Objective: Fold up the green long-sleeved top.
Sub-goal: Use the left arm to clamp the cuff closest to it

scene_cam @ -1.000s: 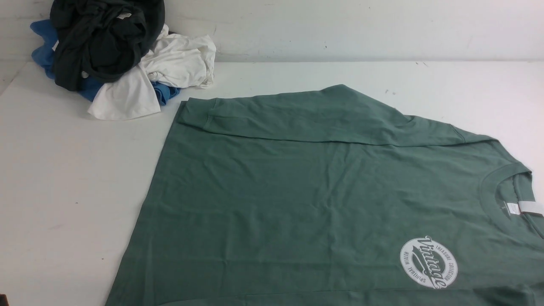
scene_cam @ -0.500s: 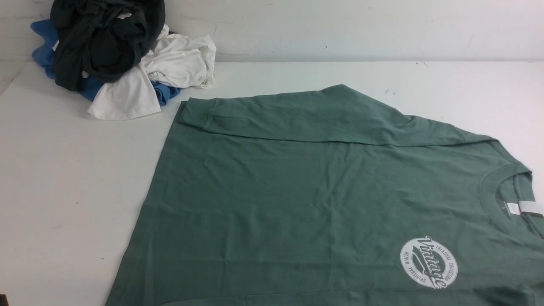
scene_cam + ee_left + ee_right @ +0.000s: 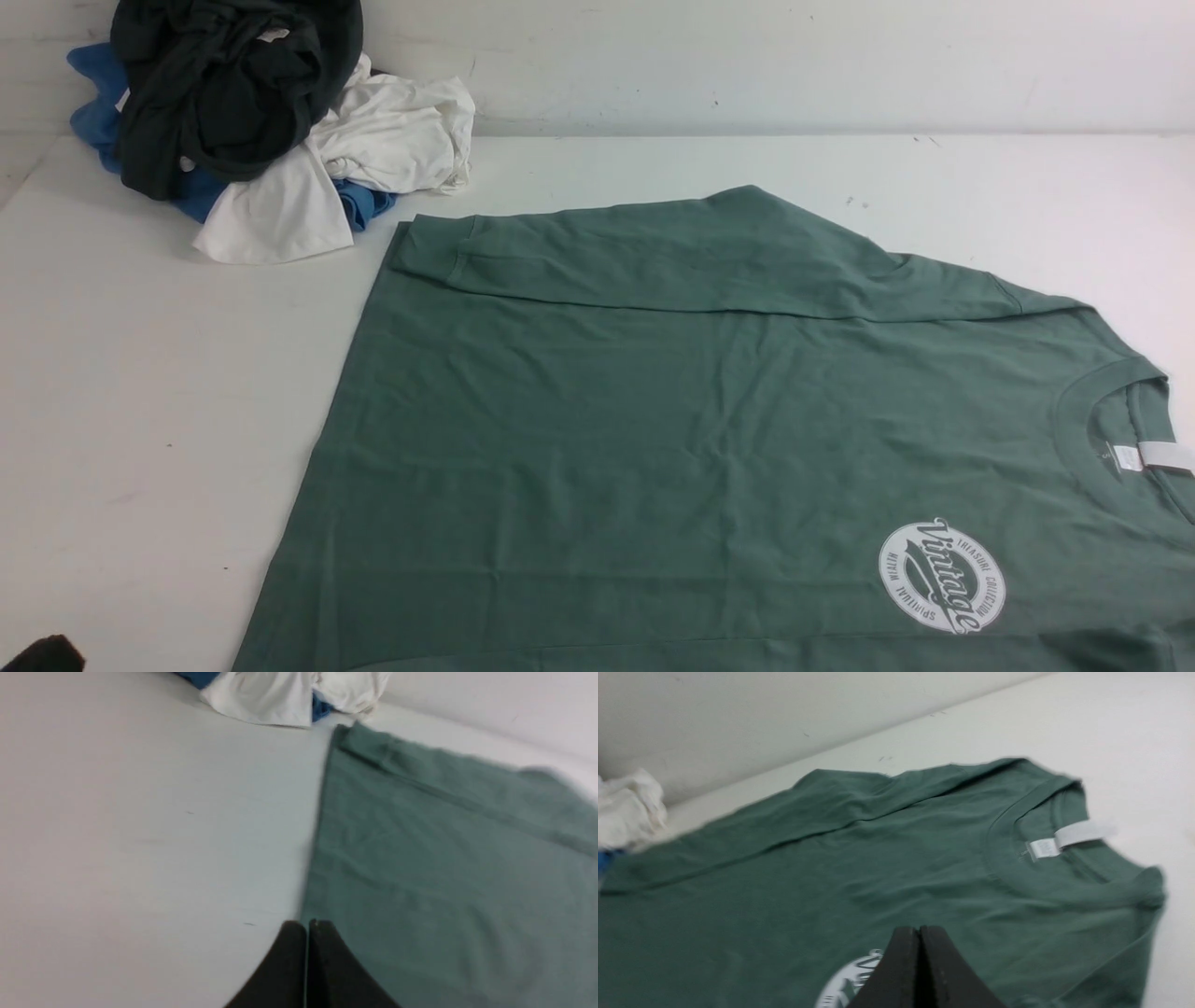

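Observation:
The green long-sleeved top (image 3: 709,439) lies flat on the white table, neck to the right, hem to the left. Its far sleeve is folded over the body along the far edge. A round white logo (image 3: 941,576) and a white neck label (image 3: 1144,456) show. My left gripper (image 3: 307,925) is shut and empty, hovering above the top's hem edge (image 3: 317,858); only a dark tip of it (image 3: 42,653) shows in the front view's bottom left corner. My right gripper (image 3: 919,929) is shut and empty, above the top (image 3: 878,868) near the logo; it is out of the front view.
A heap of clothes sits at the back left corner: a black garment (image 3: 224,84) on top, white ones (image 3: 373,140) and blue ones (image 3: 93,103) under it. A white wall (image 3: 794,65) bounds the table's far side. Bare table (image 3: 159,401) lies left of the top.
A dark tip of the left gripper has come into the bottom left corner of the front view. The top has not moved.

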Controlling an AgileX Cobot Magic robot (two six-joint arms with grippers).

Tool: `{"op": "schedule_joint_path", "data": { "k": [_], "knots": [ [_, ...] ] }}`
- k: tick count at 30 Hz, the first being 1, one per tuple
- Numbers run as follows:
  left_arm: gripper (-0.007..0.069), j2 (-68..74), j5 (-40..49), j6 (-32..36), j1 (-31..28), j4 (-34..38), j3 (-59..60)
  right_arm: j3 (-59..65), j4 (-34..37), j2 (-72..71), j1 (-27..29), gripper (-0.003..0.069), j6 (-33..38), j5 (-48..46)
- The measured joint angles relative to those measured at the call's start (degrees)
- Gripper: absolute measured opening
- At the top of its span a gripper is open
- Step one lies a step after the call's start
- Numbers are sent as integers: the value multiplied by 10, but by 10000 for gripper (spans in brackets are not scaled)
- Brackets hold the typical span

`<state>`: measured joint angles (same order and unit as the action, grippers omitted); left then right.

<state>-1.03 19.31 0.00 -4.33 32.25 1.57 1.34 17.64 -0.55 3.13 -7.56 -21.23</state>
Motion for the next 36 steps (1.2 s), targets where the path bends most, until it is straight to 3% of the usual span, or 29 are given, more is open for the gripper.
{"op": "schedule_joint_path", "data": {
  "k": [2, 6, 9, 14, 17, 20, 23, 25, 29, 31, 36],
  "knots": [
    [-7, 0, -2, -30, 0, 126, 0, 1, 107, 0, 0, -14, -42, -3],
    [-7, 0, -15, -35, 0, 281, 0, 0, 282, 0, 0, -14, -92, -3],
    [-7, 0, -24, -11, 0, 319, 0, 0, 323, 0, 0, -14, -95, 1],
    [-7, 0, -24, 8, 0, 336, 0, 0, 312, 0, 0, -14, -84, 15],
    [-7, 0, 4, 66, 0, 332, -12, 0, 308, 0, 0, -17, -62, 17],
    [-7, 3, 50, 195, 0, 302, -81, -23, 286, 0, 0, -17, 29, 4],
    [-7, 49, 92, 245, 0, 244, -153, -85, 256, 20, 0, -17, 113, 8],
    [-7, 83, 120, 249, 0, 204, -182, -113, 238, 47, 0, -17, 147, 13],
    [-7, 263, 246, 244, 0, 42, -328, -260, 151, 200, 0, -17, 257, -4],
    [-7, 340, 328, 244, 1, -39, -404, -341, 120, 284, -5, -17, 287, -53],
    [-7, 453, 451, 228, 25, -148, -500, -467, 85, 433, -60, -17, 296, -221]
  ]
}}
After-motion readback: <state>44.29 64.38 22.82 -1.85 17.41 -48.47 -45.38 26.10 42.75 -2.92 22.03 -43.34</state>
